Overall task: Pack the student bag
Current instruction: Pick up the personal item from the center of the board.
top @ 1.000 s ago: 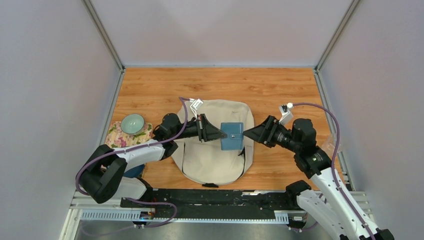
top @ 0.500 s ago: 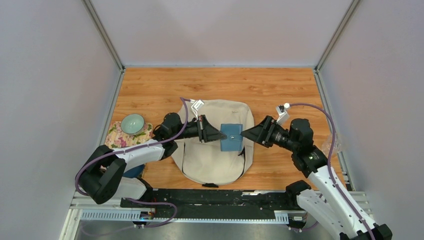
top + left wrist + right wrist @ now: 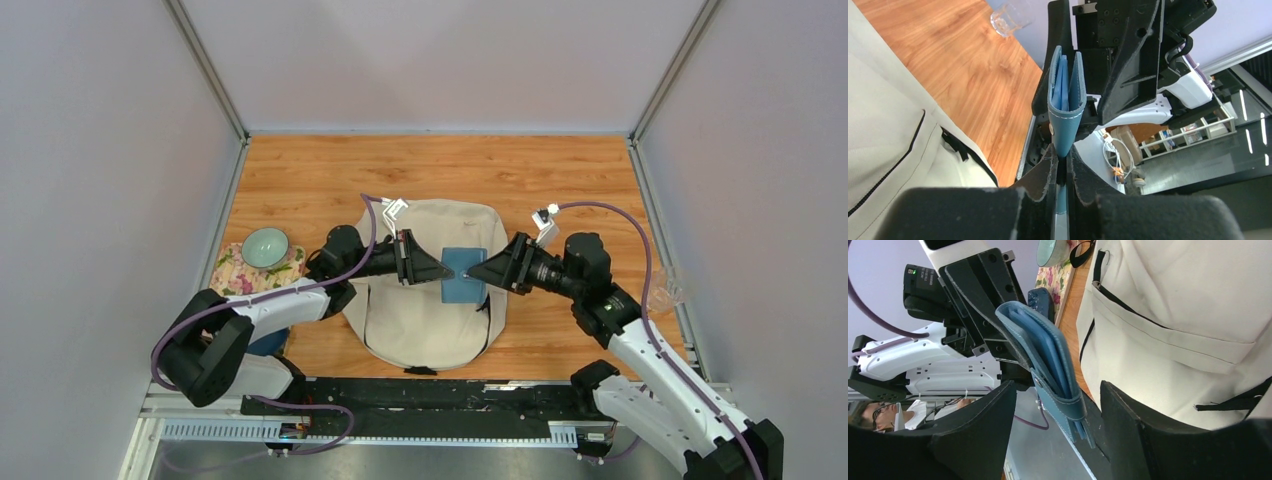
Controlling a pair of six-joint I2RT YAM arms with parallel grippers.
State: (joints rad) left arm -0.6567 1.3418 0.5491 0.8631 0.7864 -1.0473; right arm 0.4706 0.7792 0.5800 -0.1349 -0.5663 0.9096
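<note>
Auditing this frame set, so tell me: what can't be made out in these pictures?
- Top view: the right edge of the blue wallet, hidden by the right gripper.
- Left wrist view: the student bag, cut off at the left edge.
- Right wrist view: the green bowl, cut off by the top edge.

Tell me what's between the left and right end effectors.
A blue wallet, pinched by the left end effector above the backpack, its free edge inside the open right end effector. The top view shows it.

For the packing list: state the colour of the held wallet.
The wallet is blue; clearest in right wrist view.
</note>
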